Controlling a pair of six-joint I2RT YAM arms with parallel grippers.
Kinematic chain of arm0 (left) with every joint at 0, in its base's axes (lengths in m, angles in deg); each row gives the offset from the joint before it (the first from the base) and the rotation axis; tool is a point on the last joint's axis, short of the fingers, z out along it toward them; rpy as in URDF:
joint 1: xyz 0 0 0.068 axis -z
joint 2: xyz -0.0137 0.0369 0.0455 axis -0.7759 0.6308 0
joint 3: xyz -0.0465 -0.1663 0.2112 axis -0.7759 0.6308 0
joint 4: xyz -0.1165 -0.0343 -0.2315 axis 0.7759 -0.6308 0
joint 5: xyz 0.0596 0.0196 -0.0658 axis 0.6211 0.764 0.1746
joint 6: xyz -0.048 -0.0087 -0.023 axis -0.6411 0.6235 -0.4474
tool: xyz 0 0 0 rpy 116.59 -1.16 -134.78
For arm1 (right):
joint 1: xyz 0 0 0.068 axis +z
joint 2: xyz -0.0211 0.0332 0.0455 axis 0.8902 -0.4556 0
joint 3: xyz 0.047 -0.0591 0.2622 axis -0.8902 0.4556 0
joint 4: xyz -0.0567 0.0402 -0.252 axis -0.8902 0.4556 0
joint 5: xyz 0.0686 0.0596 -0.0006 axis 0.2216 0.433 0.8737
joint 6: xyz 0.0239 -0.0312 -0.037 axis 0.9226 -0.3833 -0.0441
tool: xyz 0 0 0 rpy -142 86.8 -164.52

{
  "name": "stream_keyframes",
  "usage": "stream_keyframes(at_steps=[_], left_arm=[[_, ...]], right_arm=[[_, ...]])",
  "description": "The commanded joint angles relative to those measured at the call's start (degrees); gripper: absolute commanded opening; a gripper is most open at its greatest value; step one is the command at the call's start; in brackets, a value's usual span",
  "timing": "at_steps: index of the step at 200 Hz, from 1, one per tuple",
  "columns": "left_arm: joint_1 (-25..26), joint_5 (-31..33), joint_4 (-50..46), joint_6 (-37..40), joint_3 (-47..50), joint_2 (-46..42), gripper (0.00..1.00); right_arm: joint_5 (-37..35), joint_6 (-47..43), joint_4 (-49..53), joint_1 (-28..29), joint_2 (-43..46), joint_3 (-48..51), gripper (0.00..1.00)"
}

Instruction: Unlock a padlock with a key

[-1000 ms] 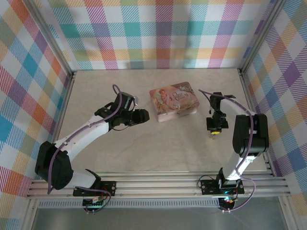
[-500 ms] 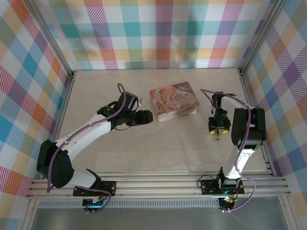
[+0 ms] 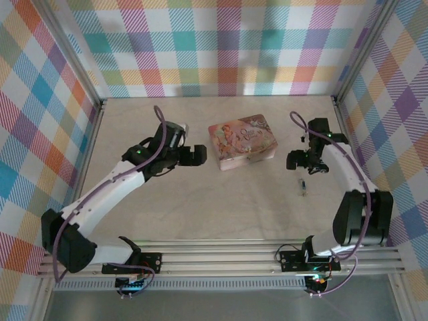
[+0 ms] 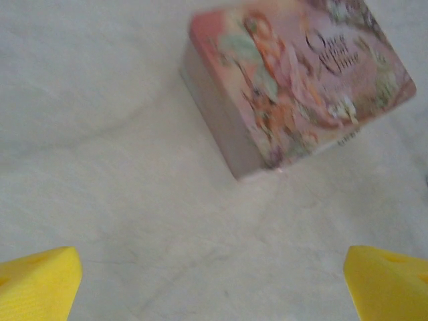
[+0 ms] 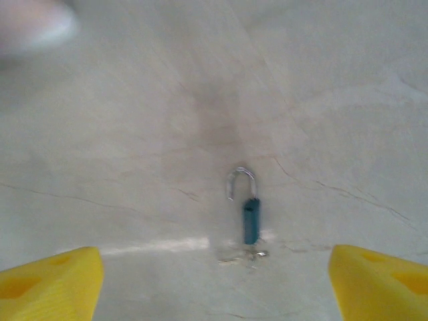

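The left arm (image 3: pixel 114 184) reaches diagonally toward the tabletop's (image 3: pixel 200 214) middle, left gripper (image 3: pixel 195 155) spread wide just beside the tin (image 3: pixel 242 142). The right arm (image 3: pixel 348 167) arches along the right edge, right gripper (image 3: pixel 301 162) spread empty above the padlock (image 5: pixel 251 217) (shackle open), which lies near that edge, key (image 5: pixel 242 254) at its base.

The table (image 5: pixel 120 120) is smooth and matt, with stone-like veining. The padlock (image 5: pixel 250 217) has a glossy bright-metal shackle. The tin (image 4: pixel 294 100) lid is satin, printed. The left gripper pads (image 4: pixel 40 284) are matt, finely textured.
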Motion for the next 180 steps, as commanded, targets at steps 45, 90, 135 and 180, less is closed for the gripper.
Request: stream_keyframes(at_steps=[45, 90, 135, 180], left_arm=[[-6.8, 17.7, 10.0, 15.0, 6.3, -16.7, 1.00], [-10.0, 20.6, 21.7, 23.4, 21.9, -24.3, 1.00], [-15.4, 17.5, 32.1, 14.7, 38.9, -27.0, 1.00], [-19.5, 17.1, 46.2, 14.6, 51.9, -27.6, 1.00]], right_arm=[[5.2, 4.0, -25.4, 0.1, 17.7, 11.9, 1.00], [2.2, 2.3, -64.0, 0.1, 33.7, 39.4, 1.00], [4.5, -1.7, -69.8, 0.1, 35.9, 50.2, 1.00], [1.3, -3.0, -81.3, 0.0, 29.4, 55.6, 1.00]])
